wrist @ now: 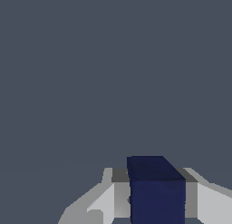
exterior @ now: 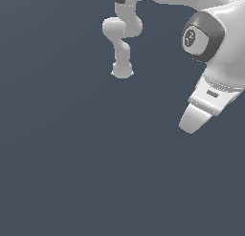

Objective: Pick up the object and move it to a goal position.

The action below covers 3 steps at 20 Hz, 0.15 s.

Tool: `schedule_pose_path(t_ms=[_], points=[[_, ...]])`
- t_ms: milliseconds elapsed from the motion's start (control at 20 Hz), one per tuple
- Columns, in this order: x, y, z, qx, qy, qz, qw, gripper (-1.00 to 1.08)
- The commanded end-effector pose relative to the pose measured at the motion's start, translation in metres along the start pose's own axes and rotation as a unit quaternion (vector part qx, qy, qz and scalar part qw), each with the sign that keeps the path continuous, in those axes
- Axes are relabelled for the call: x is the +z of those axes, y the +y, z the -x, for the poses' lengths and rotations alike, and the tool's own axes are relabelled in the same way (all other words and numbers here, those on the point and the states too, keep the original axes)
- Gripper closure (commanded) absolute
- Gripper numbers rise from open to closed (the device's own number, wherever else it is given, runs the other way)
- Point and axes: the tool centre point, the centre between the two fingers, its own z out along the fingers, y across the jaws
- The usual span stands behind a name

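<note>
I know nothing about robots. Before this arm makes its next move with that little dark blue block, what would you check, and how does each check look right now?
1. Dark blue block sits between the gripper fingers: ok in the wrist view.
2. Fingers touching the block: cannot tell.
3. Block lifted off the floor: cannot tell.
4. Goal position visible: not ok, no marker shows.
5. Space beside the gripper unobstructed: ok.

All I see apart from the job itself is a plain, dark slate-grey surface (exterior: 72,158), flat and unmarked, filling the exterior view and running on behind everything in my wrist view as well.
</note>
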Motion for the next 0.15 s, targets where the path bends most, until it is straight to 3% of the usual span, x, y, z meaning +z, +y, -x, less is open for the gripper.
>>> schedule_pose_path(t_ms=[0,100], points=[[-0.0017,-0.0003,-0.002,0.0,0.0,0.0,1.0,1.08],[-0.002,-0.0004,-0.0023,0.0,0.0,0.0,1.0,1.08]])
